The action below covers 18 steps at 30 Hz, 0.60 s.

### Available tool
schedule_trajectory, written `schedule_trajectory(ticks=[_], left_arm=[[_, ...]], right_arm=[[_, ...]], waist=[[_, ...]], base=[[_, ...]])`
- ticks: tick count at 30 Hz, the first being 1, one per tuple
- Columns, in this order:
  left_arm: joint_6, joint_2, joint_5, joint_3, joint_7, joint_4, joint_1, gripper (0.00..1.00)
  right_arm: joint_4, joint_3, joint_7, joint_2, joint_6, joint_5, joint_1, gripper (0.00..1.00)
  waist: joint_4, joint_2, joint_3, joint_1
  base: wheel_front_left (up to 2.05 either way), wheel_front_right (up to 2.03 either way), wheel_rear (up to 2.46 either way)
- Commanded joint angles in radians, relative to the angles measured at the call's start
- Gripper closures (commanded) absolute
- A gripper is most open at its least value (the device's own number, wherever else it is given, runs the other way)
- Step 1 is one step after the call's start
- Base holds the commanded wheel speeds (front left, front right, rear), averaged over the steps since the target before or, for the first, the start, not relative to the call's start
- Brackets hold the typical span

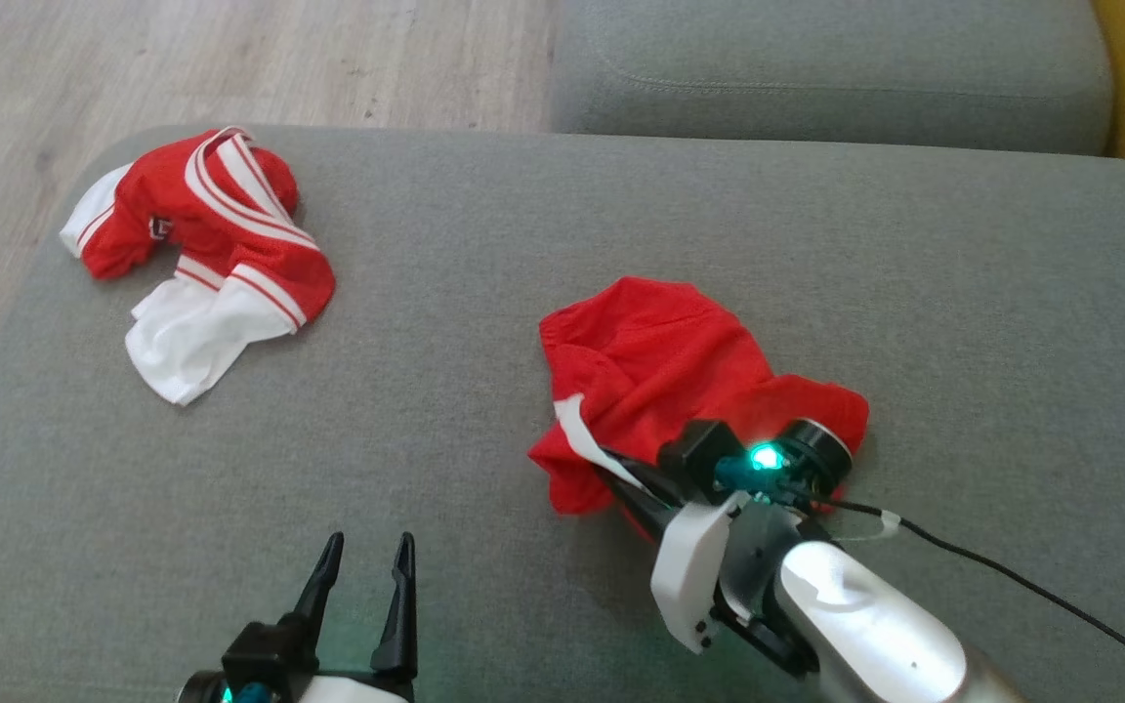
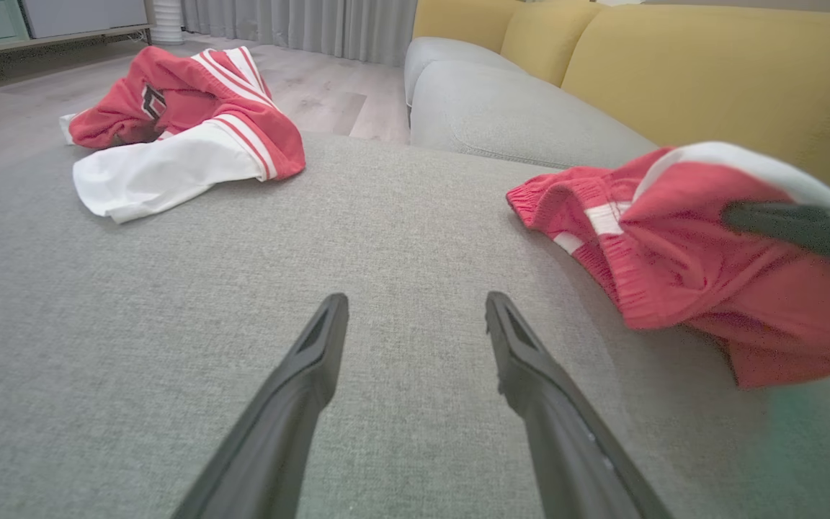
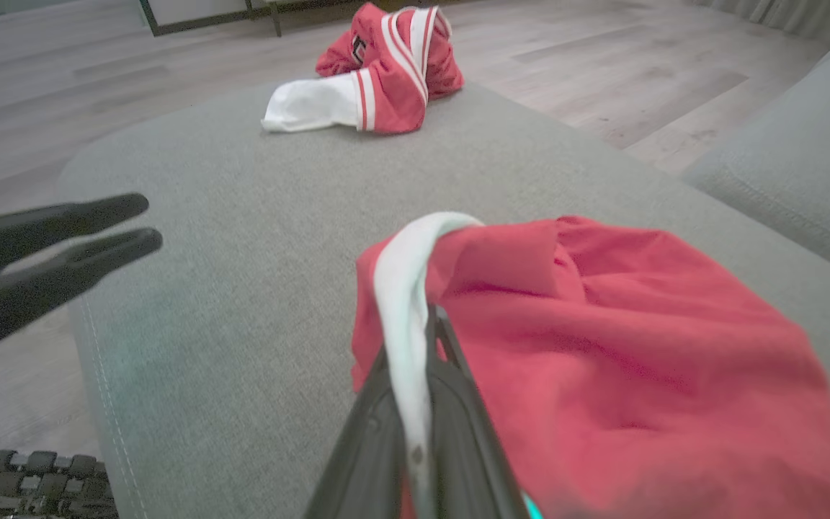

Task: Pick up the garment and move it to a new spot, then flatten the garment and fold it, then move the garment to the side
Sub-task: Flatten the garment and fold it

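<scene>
Right gripper (image 3: 431, 324), which I am steering remotely, is pinching the white-striped edge of the red shorts (image 1: 670, 351). They are lying crumpled right of centre on the grey cushion (image 1: 484, 225). Left gripper (image 1: 369, 542) is hovering near, fingers spread wide (holding nothing). Another red-and-white garment (image 1: 221, 244) is lying far left.

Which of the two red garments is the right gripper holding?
The plain red garment nearer the robot: the right gripper has its fingers shut on its white stripe. The red-and-white garment lies untouched at the far left.
</scene>
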Motion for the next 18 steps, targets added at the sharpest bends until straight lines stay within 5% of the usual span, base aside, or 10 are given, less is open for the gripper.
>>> schedule_trajectory(ticks=[1,8,9,10,12,18], left_arm=[[0.004,0.012,-0.007,0.032,-0.006,-0.031,-0.044,0.00],[0.009,0.013,-0.014,0.035,-0.009,-0.028,-0.040,0.00],[0.010,0.013,-0.015,0.036,-0.009,-0.027,-0.039,0.00],[0.011,0.013,-0.015,0.037,-0.010,-0.027,-0.038,0.00],[0.013,0.013,-0.015,0.037,-0.010,-0.028,-0.038,0.00],[0.019,0.016,-0.017,0.037,-0.012,-0.034,-0.029,0.00]], right_arm=[[-0.002,0.008,-0.017,0.007,0.004,-0.003,-0.018,1.00],[0.100,0.026,-0.054,0.022,0.004,-0.011,-0.009,1.00],[0.104,0.024,-0.069,0.026,0.004,-0.006,-0.007,0.71],[0.106,0.022,-0.084,0.029,0.004,-0.004,-0.007,0.08],[0.106,0.019,-0.099,0.032,0.004,-0.001,-0.006,0.00],[0.059,-0.059,-0.163,0.044,0.004,0.015,0.027,0.00]], waist=[[0.009,0.0000,0.006,0.0000],[0.011,0.0000,0.006,0.0000],[0.008,0.0000,0.005,0.0000],[0.004,0.0000,0.003,0.0000],[-0.001,0.0000,0.002,0.0000],[-0.031,0.0000,-0.009,0.0000]], base=[[0.00,0.00,0.00],[0.00,0.00,0.00],[0.00,0.00,0.00],[0.00,0.00,0.00],[0.00,0.00,0.00],[0.00,0.00,0.00]])
